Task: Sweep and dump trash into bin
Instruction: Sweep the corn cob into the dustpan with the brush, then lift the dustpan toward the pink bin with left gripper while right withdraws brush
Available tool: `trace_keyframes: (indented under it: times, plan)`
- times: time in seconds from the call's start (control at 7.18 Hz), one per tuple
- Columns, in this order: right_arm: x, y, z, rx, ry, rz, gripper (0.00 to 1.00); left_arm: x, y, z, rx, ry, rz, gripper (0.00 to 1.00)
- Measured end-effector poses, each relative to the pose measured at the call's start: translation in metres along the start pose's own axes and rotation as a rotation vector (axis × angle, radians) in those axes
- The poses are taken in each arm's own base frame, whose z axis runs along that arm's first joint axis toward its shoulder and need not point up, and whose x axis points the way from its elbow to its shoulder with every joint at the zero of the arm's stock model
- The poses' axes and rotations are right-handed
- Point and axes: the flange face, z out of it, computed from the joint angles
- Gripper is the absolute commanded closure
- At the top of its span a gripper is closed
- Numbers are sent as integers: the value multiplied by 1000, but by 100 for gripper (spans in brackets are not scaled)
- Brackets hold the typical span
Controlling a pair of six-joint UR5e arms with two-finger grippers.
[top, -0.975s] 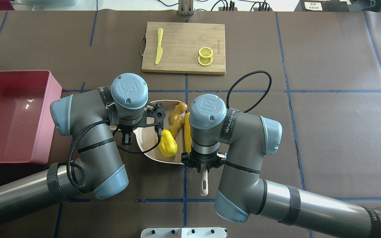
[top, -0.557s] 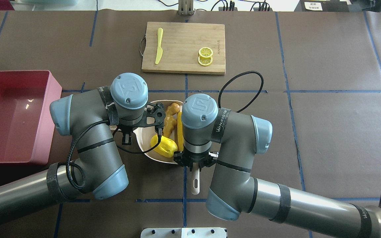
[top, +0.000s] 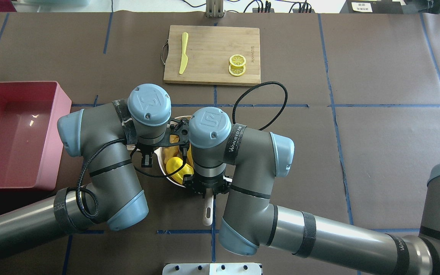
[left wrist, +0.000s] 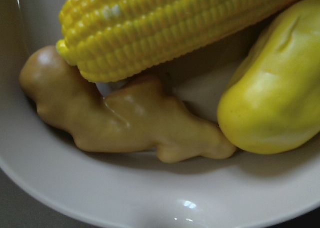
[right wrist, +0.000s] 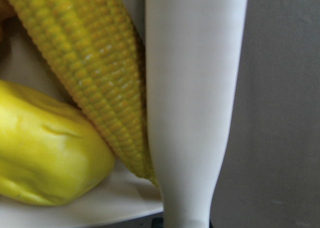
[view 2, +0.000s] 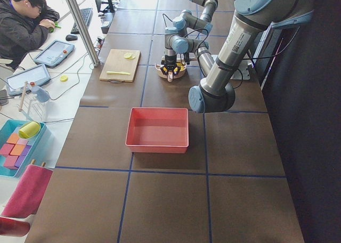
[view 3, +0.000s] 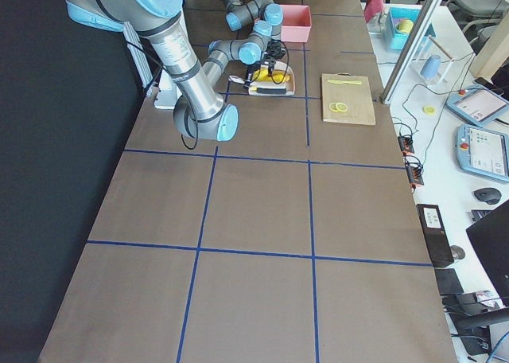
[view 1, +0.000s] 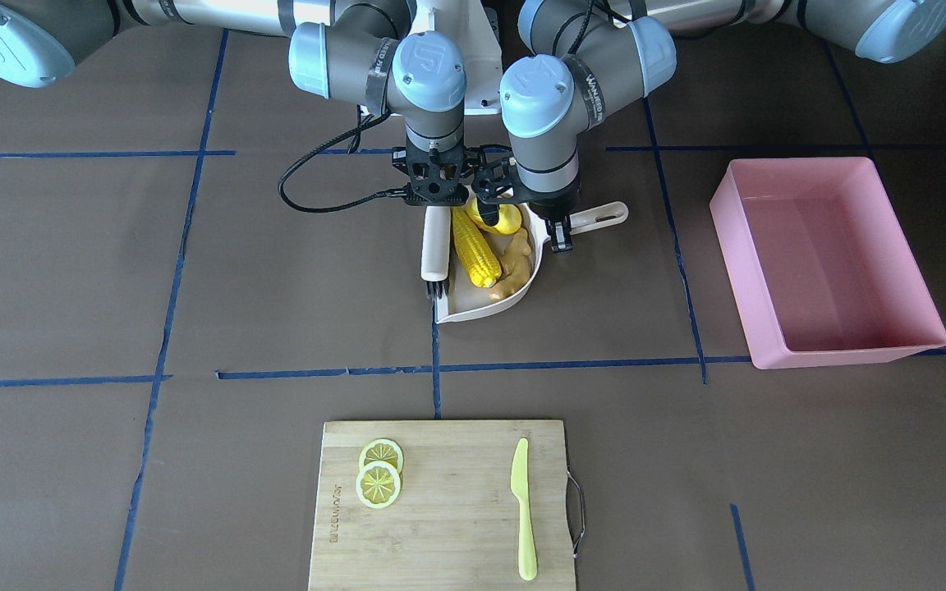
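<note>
one corn cob (view 1: 475,246) lies lengthways toward the cutting board (view 1: 440,509).

A robotics research lab: two grey industrial arms (top: 101,152) stand over a long table (top: 376,152) covered in brown sheeting and marked into squares with blue tape (top: 330,105). Beyond the table's far edge, an operator (view 2: 24,19) sits at a white desk (view 2: 66,96) among control tablets (view 2: 53,54), a keyboard (view 2: 84,19) and trailing cables (top: 260,7); a tray (view 2: 18,147) of coloured blocks sits off the far left corner
</note>
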Motion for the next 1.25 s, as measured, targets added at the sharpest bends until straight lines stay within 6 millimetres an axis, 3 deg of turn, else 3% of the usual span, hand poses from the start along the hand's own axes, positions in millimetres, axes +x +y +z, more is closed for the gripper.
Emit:
trace_keyframes:
  times: [0.7, 1.25]
  plan:
    - [7, 2, -3, 2, -21, -10, 100, 0, 0, 2, 2, 0, 1, 100]
    - [40, 11, -37, 22, -85, -29, 100, -2, 2, 2, 16, -6, 3, 100]
